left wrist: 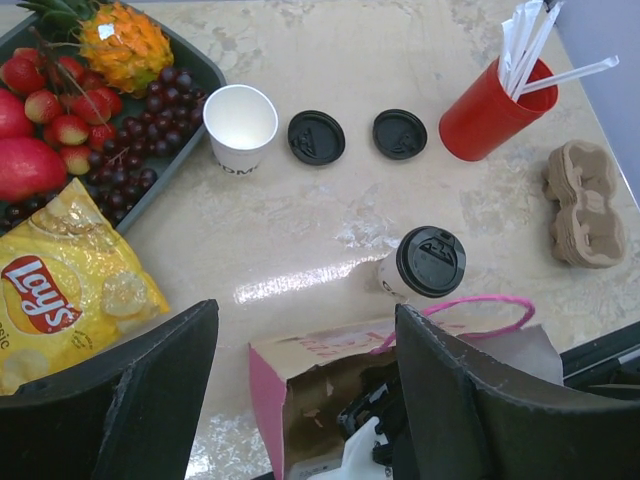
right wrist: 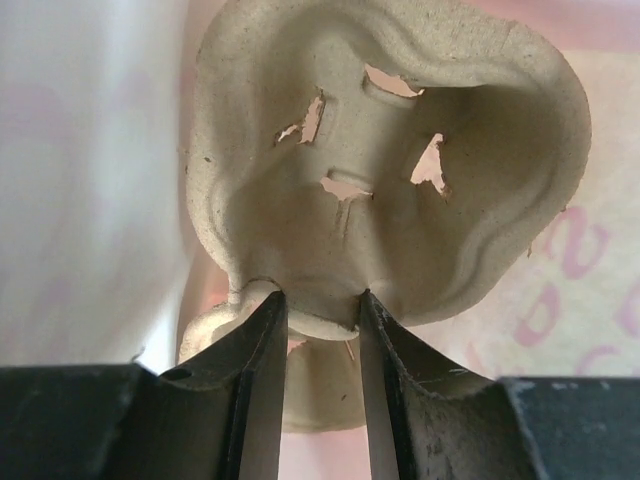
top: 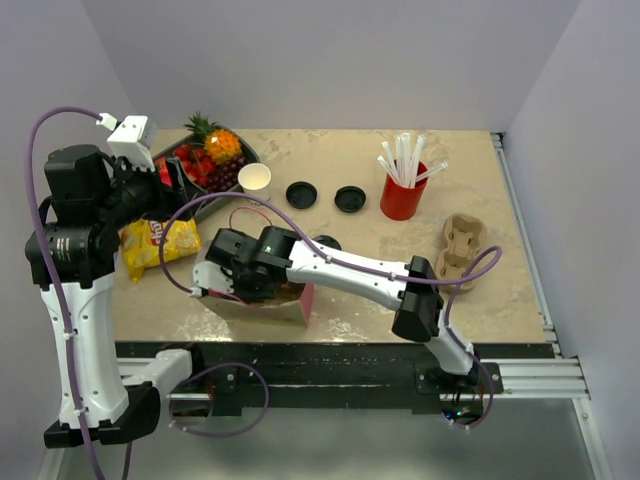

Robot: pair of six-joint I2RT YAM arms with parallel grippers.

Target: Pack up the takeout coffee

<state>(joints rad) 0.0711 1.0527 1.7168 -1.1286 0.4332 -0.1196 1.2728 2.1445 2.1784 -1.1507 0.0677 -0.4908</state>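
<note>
"Where's the coffee?"

"The small white paper cup with its round black plastic lid stands upright on the marbled beige table, just beyond the pink paper bag. My left gripper hangs above, jaws wide, holding nothing."

"The other arm?"

"My right gripper is inside the bag, clamped on the rim of a brown moulded-pulp cup carrier"

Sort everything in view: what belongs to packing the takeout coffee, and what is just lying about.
For the job: lidded cup, open white cup, black lid, second black lid, pink bag, pulp carrier held by the right gripper inside it.
Lying about: red cup of straws, chips bag, fruit tray, spare pulp carrier.
</note>
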